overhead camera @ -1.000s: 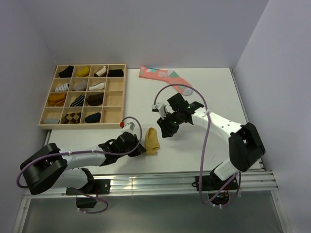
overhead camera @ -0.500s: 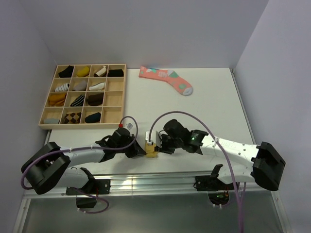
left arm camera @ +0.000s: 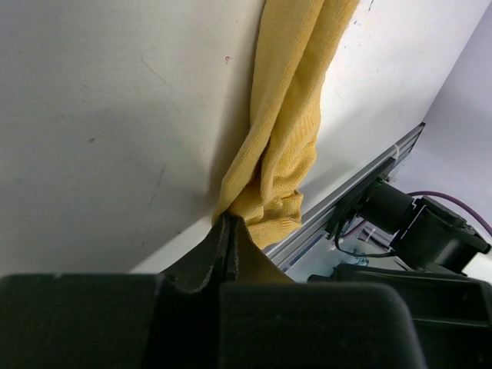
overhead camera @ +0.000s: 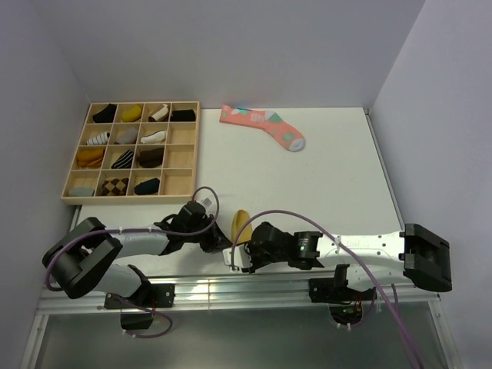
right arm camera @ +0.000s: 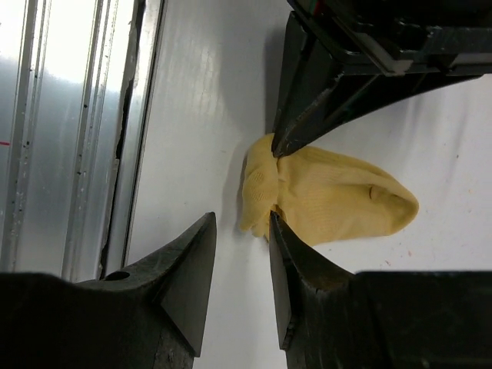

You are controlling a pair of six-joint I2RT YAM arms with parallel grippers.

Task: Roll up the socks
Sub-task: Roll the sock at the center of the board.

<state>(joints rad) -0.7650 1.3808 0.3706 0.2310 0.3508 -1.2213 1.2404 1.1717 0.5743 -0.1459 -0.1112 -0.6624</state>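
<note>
A mustard-tan sock (overhead camera: pixel 241 224) lies near the table's front edge, its near end bunched up. My left gripper (overhead camera: pixel 223 241) is shut, and its tip pinches that bunched end (left arm camera: pixel 261 207). In the right wrist view the left fingers (right arm camera: pixel 307 115) come down onto the sock (right arm camera: pixel 338 196) from above. My right gripper (right arm camera: pixel 241 223) stands open and low at the same end. Its right finger touches the sock's edge, and nothing lies between its jaws. In the top view the right gripper (overhead camera: pixel 240 254) sits just in front of the sock.
A wooden compartment tray (overhead camera: pixel 193 146) with rolled socks stands at the back left. A long pink sock (overhead camera: pixel 265 125) with teal and white patches lies at the back middle. A metal rail (overhead camera: pixel 231 288) runs along the near edge, close to both grippers.
My right arm has swung from the table's middle down to the near edge, ending beside the sock's bunched end. The left gripper has stayed shut on the sock, shifting slightly.
</note>
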